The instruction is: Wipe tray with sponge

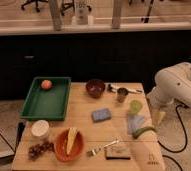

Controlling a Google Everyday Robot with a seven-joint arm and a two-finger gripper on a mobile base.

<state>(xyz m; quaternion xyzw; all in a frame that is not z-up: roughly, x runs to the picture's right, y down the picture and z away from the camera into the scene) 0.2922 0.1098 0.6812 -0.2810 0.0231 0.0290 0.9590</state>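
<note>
A green tray (47,100) lies at the table's back left with an orange (46,84) in its far corner. A blue sponge (101,115) lies flat on the wooden table (84,127) near the middle, right of the tray. My white arm (176,85) comes in from the right. My gripper (159,117) hangs off the table's right edge, well right of the sponge and far from the tray. It holds nothing that I can see.
A dark red bowl (95,88), a metal cup (122,94) and a utensil (125,89) stand at the back. A green cup (135,107), a bluish cloth (135,122) and a green item (144,132) lie right. An orange bowl (69,145), a white container (40,129), grapes (38,149) and a fork (104,147) are in front.
</note>
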